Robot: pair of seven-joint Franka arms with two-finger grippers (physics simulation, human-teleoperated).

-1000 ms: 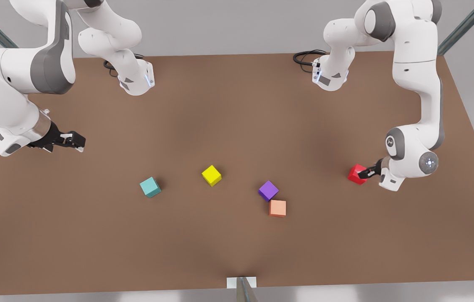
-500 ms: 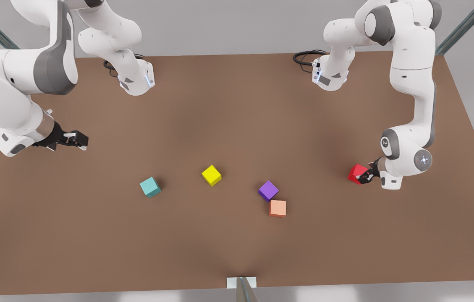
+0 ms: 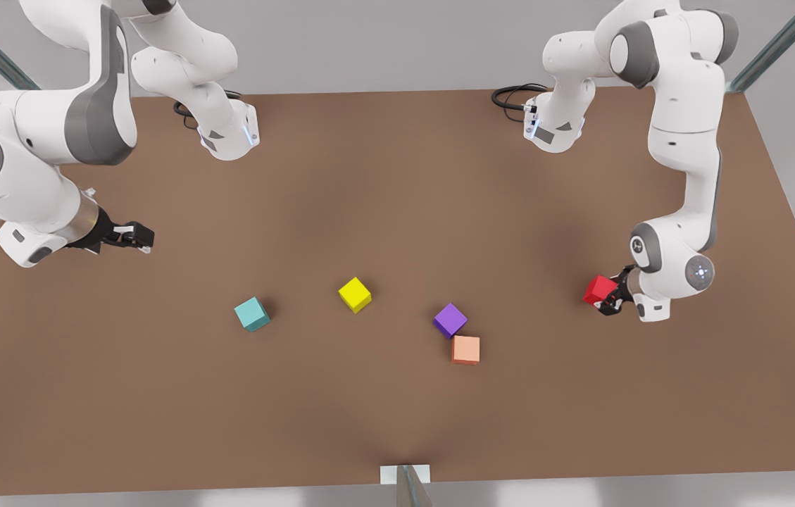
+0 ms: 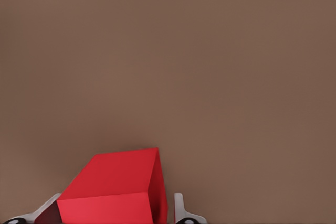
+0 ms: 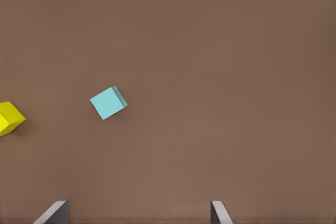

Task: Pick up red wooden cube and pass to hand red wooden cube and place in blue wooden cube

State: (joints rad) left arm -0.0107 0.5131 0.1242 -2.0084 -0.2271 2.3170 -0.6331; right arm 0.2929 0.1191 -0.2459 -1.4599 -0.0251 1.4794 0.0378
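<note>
- Your brown matte desk (image 3: 397, 408) carries five small cubes; both white arms reach in from its far edge.
- Your left gripper (image 3: 608, 299), at the front view's right, has its fingers (image 4: 179, 208) around the small bright red wooden cube (image 3: 598, 289), one on each side, not yet closed on it.
- Your right gripper (image 3: 135, 238) hangs over the desk at the front view's left, fingers (image 5: 219, 212) spread apart, nothing between them.
- The teal, light blue-green wooden cube (image 3: 251, 314) sits on the desk, well apart from the red one.
- Between them: a yellow cube (image 3: 355, 294), then a purple cube (image 3: 450, 320) just beside a salmon-orange cube (image 3: 465, 349).
</note>
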